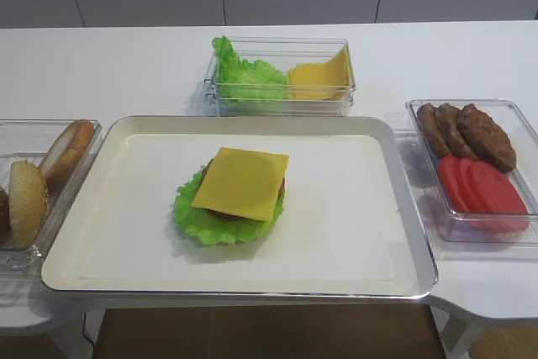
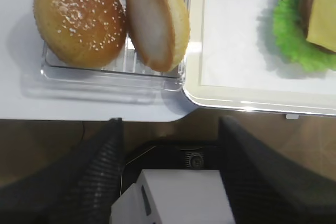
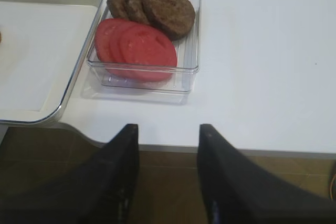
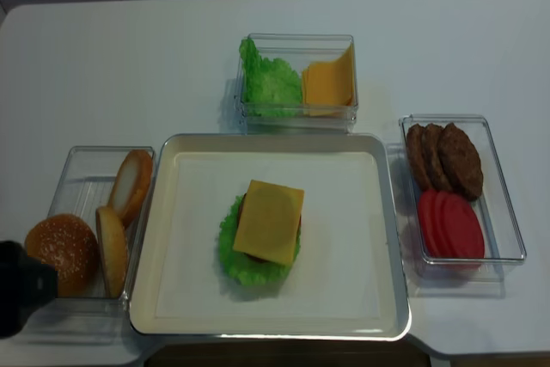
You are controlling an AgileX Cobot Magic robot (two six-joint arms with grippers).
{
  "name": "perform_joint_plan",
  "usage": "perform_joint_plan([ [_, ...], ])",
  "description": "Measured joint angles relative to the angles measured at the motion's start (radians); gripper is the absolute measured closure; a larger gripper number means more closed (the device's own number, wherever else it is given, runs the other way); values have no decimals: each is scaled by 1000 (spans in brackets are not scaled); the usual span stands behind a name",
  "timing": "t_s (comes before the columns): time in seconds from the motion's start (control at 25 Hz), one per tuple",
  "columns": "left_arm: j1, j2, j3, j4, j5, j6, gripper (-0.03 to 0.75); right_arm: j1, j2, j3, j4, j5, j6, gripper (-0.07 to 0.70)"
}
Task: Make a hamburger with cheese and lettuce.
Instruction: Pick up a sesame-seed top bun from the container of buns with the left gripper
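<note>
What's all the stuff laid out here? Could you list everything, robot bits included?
hamburger: one, unfinished, no bun top, middle of tray
lettuce: one green leaf, bottom layer
cheese: one yellow square, on top
tray: one, cream, centre
buns: one seeded top, several halves, left box
spare lettuce and cheese slices: green and yellow, far box
patties: three, brown, right box
tomato slices: red, right box
left gripper: black, open, near the bun box
right gripper: black, open, empty

You see the hamburger (image 2: 310,22) cut off by the left wrist view's right edge, its patty mostly hidden under the cheese (image 1: 242,182), while the bun box (image 1: 34,199) runs off the first high view's left edge.
</note>
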Motion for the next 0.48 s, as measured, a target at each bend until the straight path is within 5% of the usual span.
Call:
perform_joint_plan([
  [0.48, 0, 260, -96, -50, -6, -30, 297, 0, 0, 0, 0, 0, -2, 332],
])
